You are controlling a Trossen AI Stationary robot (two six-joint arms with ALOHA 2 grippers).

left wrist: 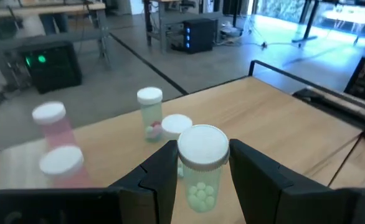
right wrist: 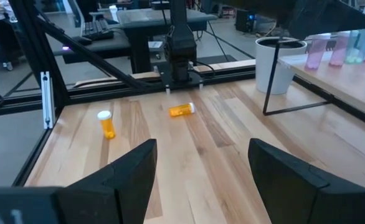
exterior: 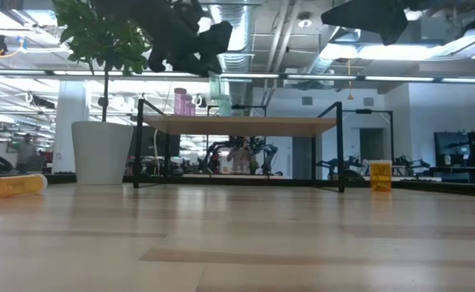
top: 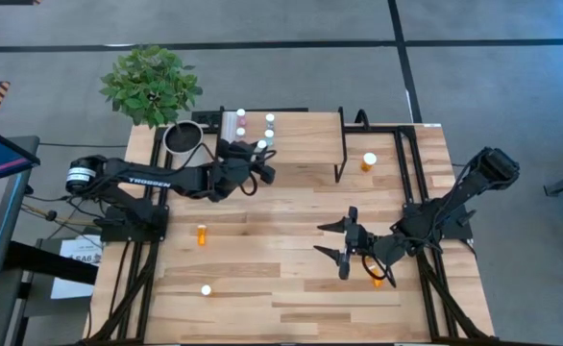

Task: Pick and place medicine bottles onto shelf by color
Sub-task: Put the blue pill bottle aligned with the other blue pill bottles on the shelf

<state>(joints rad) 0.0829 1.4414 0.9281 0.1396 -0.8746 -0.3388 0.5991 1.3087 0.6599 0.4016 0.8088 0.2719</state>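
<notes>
The left gripper [top: 259, 160] is extended over the far side with fingers closed on something, while the right gripper [top: 337, 240] is held partly open, well above the table

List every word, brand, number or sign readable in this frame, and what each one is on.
"TROSSEN": white letters along the left arm, read in the high view.
Paper sheet under the table's left edge: carries print, too small to read.
Medicine bottles: no label text legible in any view.
Nothing else is readable.
</notes>
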